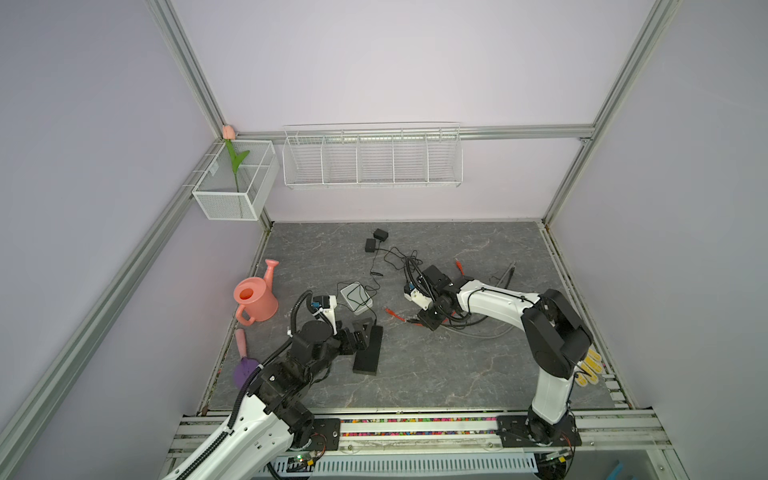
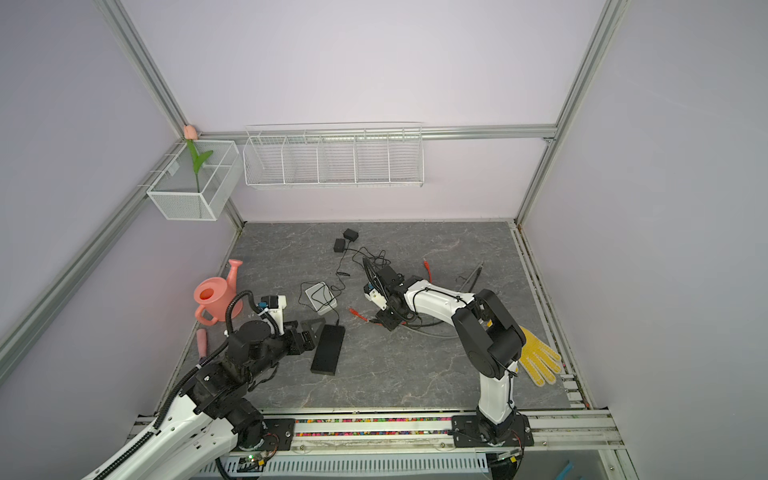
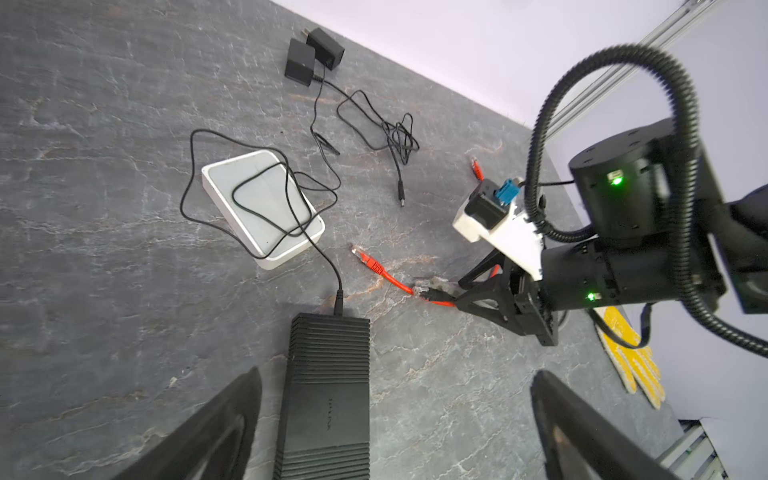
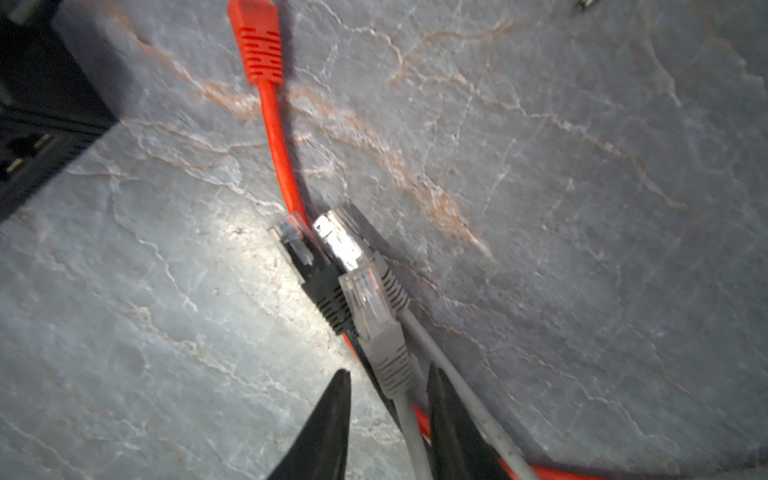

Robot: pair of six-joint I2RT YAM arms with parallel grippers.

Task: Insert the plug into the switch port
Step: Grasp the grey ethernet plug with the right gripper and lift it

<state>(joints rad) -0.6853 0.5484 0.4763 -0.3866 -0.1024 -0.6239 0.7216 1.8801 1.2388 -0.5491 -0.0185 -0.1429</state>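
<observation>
The plug (clear head, gray boot) lies on the table in a tight cluster with 2 others, a black plug and a metal plug. All 3 touch, and a red cable runs under them. The right tool is set low over the tail of the gray boot. Its jaws stand narrow on either side but nothing is clamped – a gap is seen at 1 finger. The left tool is spread wide by the switch and nothing is held by it. The switch lies near the plug, not touching. The plug is judged light and stiff, with a brittle latch and a springy cable. It is best taken by the boot, just behind the head, so that the head is left free – though the black cable beside it could be caught too.
</observation>
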